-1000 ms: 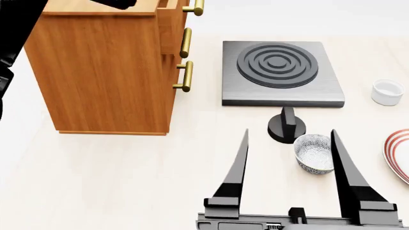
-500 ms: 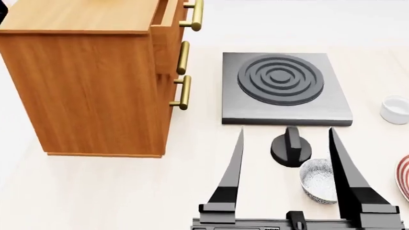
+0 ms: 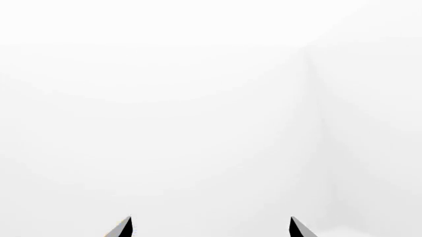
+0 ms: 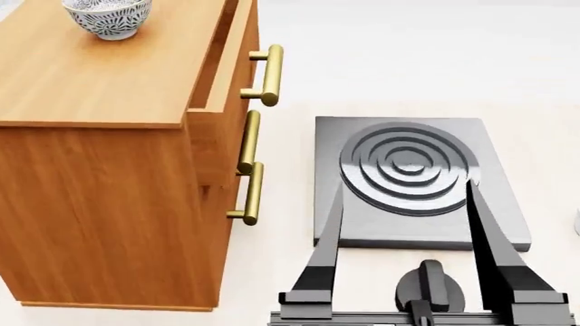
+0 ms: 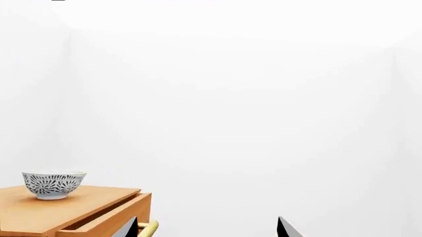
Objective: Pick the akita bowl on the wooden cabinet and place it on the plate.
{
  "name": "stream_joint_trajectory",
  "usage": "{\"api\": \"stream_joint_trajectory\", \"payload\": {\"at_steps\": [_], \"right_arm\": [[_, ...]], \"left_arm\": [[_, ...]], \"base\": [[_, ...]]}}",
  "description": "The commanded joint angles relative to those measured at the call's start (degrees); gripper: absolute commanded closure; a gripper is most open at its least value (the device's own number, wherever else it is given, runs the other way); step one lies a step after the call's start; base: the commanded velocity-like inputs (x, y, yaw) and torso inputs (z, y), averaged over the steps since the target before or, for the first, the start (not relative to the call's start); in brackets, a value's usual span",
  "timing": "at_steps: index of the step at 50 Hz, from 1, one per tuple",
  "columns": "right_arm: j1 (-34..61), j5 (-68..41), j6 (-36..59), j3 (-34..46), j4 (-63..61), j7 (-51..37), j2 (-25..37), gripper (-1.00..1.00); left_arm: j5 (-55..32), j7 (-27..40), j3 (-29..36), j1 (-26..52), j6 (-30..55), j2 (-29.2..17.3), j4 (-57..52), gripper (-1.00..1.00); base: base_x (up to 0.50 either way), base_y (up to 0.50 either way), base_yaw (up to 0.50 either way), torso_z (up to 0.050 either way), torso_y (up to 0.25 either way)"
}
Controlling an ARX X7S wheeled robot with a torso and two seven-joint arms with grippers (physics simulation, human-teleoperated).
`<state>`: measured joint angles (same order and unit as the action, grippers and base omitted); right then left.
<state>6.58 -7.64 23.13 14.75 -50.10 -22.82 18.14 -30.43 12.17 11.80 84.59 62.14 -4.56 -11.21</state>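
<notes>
The akita bowl [image 4: 107, 15], white with a dense dark floral pattern, stands upright on top of the wooden cabinet [image 4: 100, 170], at the far left of the head view. The right wrist view also shows the akita bowl [image 5: 53, 183] on the wooden cabinet [image 5: 72, 207], far off from the jaws. My right gripper [image 4: 405, 183] is open and holds nothing, hovering in front of me over the stove, well right of the cabinet. My left gripper [image 3: 209, 226] is open too, facing only blank white. The plate is out of view.
A grey square stove [image 4: 507, 224] with a ringed burner lies right of the cabinet, with a black knob [image 4: 430, 288] in front of it. The cabinet's top drawer [image 4: 222, 75] is pulled out a little. Brass bar handles [image 4: 270, 75] stick out toward the stove.
The head view has risen, so the bowl on the cabinet top now shows. The table bowl and the plate's edge have dropped out of view. The right gripper stays open.
</notes>
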Motion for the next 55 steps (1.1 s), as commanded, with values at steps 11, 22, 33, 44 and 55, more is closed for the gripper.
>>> {"api": "stream_joint_trajectory", "payload": {"at_steps": [11, 22, 33, 44, 55], "right_arm": [[0.34, 0.59, 1.02, 0.91, -0.83, -1.18, 0.47, -1.00], [0.42, -0.58, 0.40, 0.30, 0.09, -1.43, 0.36, -1.00], [0.39, -1.05, -0.16, -0.09, 0.23, -2.08, 0.28, -1.00], [0.05, -1.28, -1.23, 0.48, 0.69, -2.03, 0.54, -1.00], [-0.44, -2.78, -3.26, -1.20, 3.15, -2.05, 0.77, -1.00]], "left_arm": [[-2.78, 1.32, -0.21, 0.01, 1.22, -1.01, -1.58, -1.00], [-3.07, 1.31, 0.58, -0.04, 0.24, -1.47, -0.35, -1.00], [-3.82, 1.69, 0.81, 0.55, -0.08, -1.25, 0.78, -1.00], [-2.13, 0.79, 4.16, 4.27, -3.20, -0.23, 6.74, -1.00], [-0.44, -2.59, 5.92, 10.83, -8.49, 1.18, 21.98, -1.00]], "base": [[0.22, 0.00, 0.00, 0.000, 0.001], [0.00, 0.00, 0.00, 0.000, 0.000], [0.03, 0.00, 0.00, 0.000, 0.000], [0.00, 0.00, 0.00, 0.000, 0.000], [0.00, 0.00, 0.00, 0.000, 0.000]]}}
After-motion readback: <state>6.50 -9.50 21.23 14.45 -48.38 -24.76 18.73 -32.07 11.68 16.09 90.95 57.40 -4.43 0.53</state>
